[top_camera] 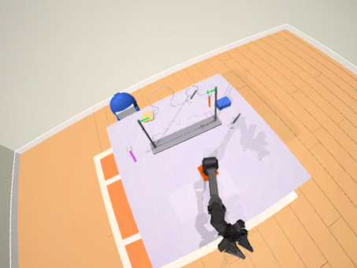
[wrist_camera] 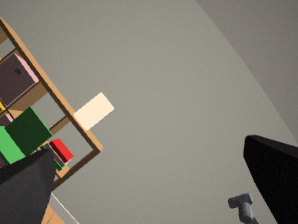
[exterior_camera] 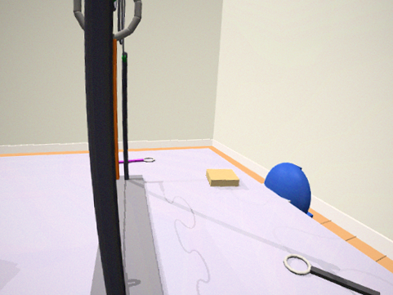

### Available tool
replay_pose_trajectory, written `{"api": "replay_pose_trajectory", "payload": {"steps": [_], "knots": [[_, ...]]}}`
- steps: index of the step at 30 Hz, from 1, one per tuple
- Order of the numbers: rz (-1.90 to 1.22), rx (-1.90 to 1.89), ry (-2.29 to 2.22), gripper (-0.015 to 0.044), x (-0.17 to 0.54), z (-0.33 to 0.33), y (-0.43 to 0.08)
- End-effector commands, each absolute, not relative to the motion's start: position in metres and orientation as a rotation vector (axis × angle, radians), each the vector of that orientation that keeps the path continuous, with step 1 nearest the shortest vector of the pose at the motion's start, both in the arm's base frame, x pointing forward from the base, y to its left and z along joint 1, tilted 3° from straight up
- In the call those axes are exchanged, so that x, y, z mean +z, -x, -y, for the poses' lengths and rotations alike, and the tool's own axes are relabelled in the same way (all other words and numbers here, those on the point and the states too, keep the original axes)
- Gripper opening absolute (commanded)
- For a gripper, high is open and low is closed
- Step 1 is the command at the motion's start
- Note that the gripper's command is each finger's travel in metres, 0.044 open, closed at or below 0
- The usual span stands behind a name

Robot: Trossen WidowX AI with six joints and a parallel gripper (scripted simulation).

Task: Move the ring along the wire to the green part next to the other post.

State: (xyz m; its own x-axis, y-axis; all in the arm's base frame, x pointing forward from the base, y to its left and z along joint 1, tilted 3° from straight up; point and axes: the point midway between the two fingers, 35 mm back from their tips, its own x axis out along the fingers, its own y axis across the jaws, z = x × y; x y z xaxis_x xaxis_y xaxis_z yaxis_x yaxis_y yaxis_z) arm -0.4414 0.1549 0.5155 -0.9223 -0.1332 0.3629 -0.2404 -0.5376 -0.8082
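Observation:
The ring (top_camera: pixel 208 93) (exterior_camera: pixel 138 10) hangs around the wire at the green part (top_camera: pixel 211 91) beside the right post (top_camera: pixel 216 105) of the top view. Its orange handle (top_camera: pixel 209 101) (exterior_camera: pixel 115 116) points straight down. The thin grey wire (top_camera: pixel 160 87) curves across to the other green part (top_camera: pixel 144 119) at the left post (top_camera: pixel 147 134). In the exterior view the near post (exterior_camera: pixel 104 157) hides part of the ring and handle. My gripper (top_camera: pixel 248 254) (wrist_camera: pixel 150 153) is open and empty, far from the ring, at the table's front edge in the top view.
A grey base (top_camera: pixel 188 134) carries both posts. A blue block (top_camera: pixel 223 102) lies near the hanging handle. Also on the table are a yellow block (top_camera: pixel 147 116) (exterior_camera: pixel 223 178), a magenta-handled ring (top_camera: pixel 132 155), two black-handled rings (top_camera: pixel 193 95) (top_camera: pixel 236 119) and an orange block (top_camera: pixel 202 172) by the arm.

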Motion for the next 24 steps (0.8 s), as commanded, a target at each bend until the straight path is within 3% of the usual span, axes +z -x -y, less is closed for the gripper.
{"api": "replay_pose_trajectory", "payload": {"steps": [1, 9, 24], "knots": [[1.474, 2.635, -0.598, 0.0374, 0.515, -0.155, 0.441], [1.333, 2.648, -0.496, 0.0164, 0.509, -0.186, 0.428], [1.19, 2.434, -0.177, 0.016, 0.473, -0.337, 0.321]]}}
